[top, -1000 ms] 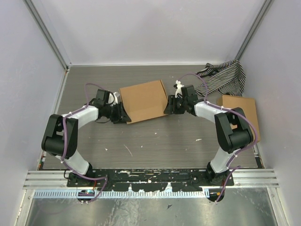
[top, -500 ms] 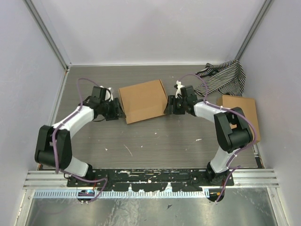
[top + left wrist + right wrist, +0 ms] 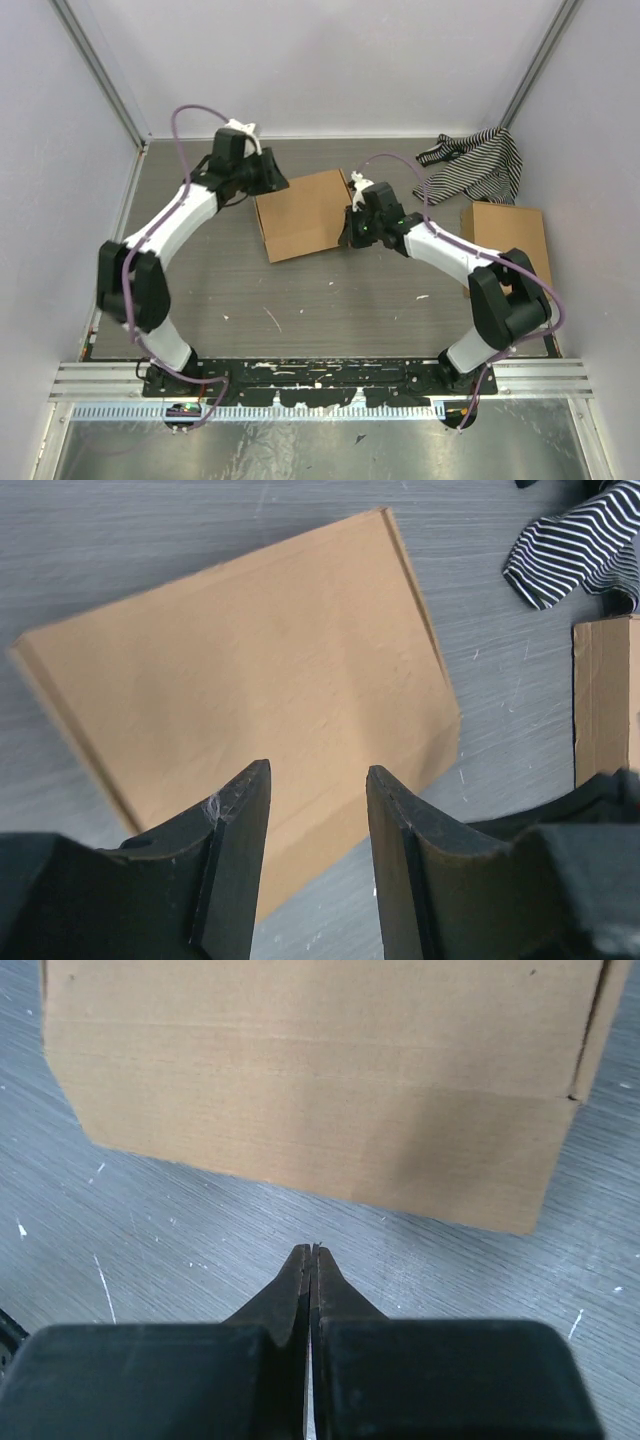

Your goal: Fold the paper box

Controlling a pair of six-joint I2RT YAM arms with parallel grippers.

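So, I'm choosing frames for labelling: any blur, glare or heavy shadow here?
Top view: even soft light, no glare, sharp. Left wrist: box crisp, left fingers dark. Right wrist: right fingers nearly black, table grain clear.

Top view: fixed, high, behind the arm bases [image 3: 175, 372], angled down over the whole desk [image 3: 330, 300].
Left wrist view: close above the paper box [image 3: 240, 670], looking down past its own fingers [image 3: 238, 840].
Right wrist view: low over the desk, close, facing the box's near edge.
Shared by all three: the paper box.
Shared by top and left wrist only: the striped cloth [image 3: 478, 160].
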